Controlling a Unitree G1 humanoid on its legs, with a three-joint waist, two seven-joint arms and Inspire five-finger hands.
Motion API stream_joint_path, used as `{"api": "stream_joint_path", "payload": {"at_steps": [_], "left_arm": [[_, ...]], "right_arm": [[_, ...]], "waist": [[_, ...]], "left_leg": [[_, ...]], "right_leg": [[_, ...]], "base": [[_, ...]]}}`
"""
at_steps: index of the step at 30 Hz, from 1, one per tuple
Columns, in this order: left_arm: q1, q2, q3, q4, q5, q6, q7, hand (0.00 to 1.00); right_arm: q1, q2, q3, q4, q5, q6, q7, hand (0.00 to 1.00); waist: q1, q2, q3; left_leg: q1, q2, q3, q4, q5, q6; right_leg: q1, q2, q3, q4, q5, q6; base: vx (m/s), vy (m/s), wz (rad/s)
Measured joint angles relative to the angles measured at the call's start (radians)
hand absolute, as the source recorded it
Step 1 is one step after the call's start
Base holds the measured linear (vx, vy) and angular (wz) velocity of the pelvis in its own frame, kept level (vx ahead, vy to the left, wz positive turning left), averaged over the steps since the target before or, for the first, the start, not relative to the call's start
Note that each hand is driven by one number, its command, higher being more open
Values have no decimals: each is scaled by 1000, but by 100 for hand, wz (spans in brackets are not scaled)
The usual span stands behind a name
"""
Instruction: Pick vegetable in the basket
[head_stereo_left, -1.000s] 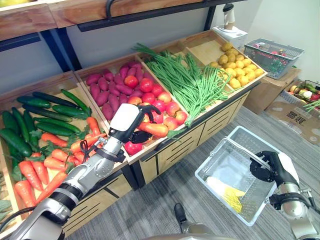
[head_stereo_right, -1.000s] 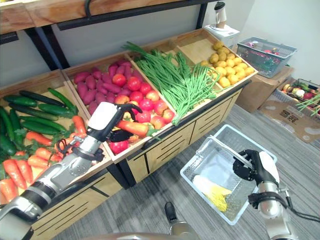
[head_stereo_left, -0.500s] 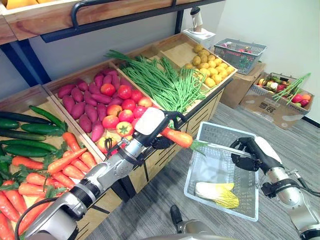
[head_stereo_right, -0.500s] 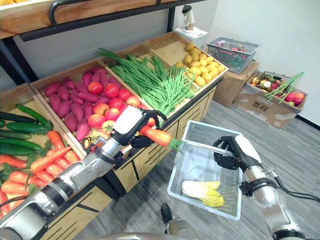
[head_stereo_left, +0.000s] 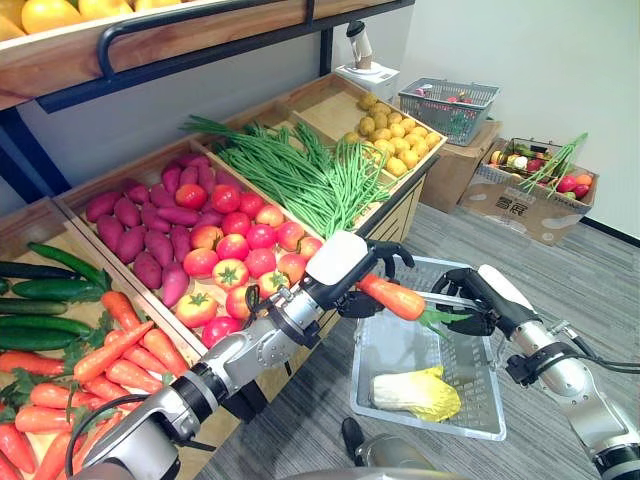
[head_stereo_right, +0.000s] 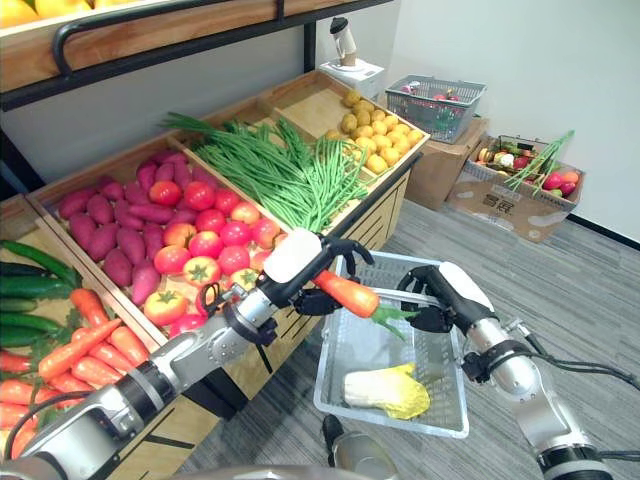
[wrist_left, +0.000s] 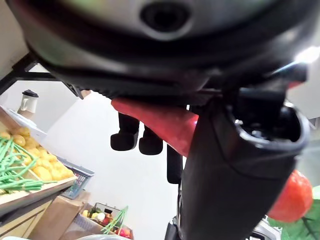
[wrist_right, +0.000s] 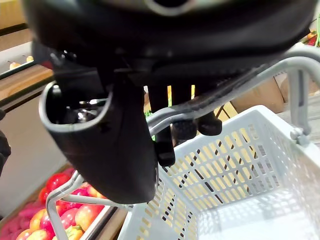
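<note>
My left hand (head_stereo_left: 348, 280) grips the carrot (head_stereo_left: 393, 297) above the basket (head_stereo_left: 430, 426) that my right hand (head_stereo_left: 478, 298) holds; letting go early may strike its rim.

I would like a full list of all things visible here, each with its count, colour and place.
basket: one, white, carried by its handle
cabbage: one, pale yellow, lying in the basket
carrot: one, orange, green top, held above the basket
wooden stand: one, brown, along the wall, split into bins
loose carrots: many, orange, left bin
cucumbers: several, dark green, same bin
sweet potatoes: many, purple, second bin
tomatoes: many, red and orange, second bin
green beans: heap, green, third bin
yellow produce: many, yellow, far bin
grey basket: one, grey, on a cardboard box, far right
left hand: one, dark with white cover, shut on the carrot
right hand: one, dark and white, shut on the basket's handle
</note>
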Motion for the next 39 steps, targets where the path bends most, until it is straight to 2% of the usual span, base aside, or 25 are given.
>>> {"api": "stream_joint_path", "payload": {"at_steps": [6,10,18,23,29,39], "left_arm": [[-17,-13,-32,-1,-1,7,-12,0],[-17,-35,-76,-21,-1,11,-35,0],[-17,-84,-113,-52,-1,11,-61,0],[-17,-86,-122,-51,-1,12,-80,0],[-13,-89,-184,-48,-1,12,-100,0],[-12,-137,-201,47,0,28,-116,0]], "right_arm": [[-6,9,12,1,0,31,0,0],[-9,15,12,3,0,49,0,0],[-50,22,12,19,27,66,0,0],[-64,23,12,29,30,80,5,0],[-99,23,13,54,40,82,6,0],[-137,21,25,66,58,82,39,0]], "waist": [[-6,0,0],[-6,1,-1],[-9,9,-6],[-13,13,-8],[-16,13,-8],[-24,15,-10]], "left_leg": [[6,-6,0,0,0,0],[5,-21,0,-33,7,-14],[6,-27,7,-42,11,-21],[8,-34,23,-44,11,-21],[10,-40,26,-46,11,-21],[0,-44,31,-59,19,-27]], "right_leg": [[-8,-5,-9,24,-3,3],[-18,-43,-89,33,-18,3],[-28,-41,-88,39,-6,-1],[-33,-41,-78,43,4,-5],[-31,-42,-72,29,9,0],[-42,-42,-74,21,15,-2]], "base": [[-17,-6,-2],[-65,7,9],[-11,-3,-2],[-8,14,-7],[-31,3,-2],[-4,-1,0]]}}
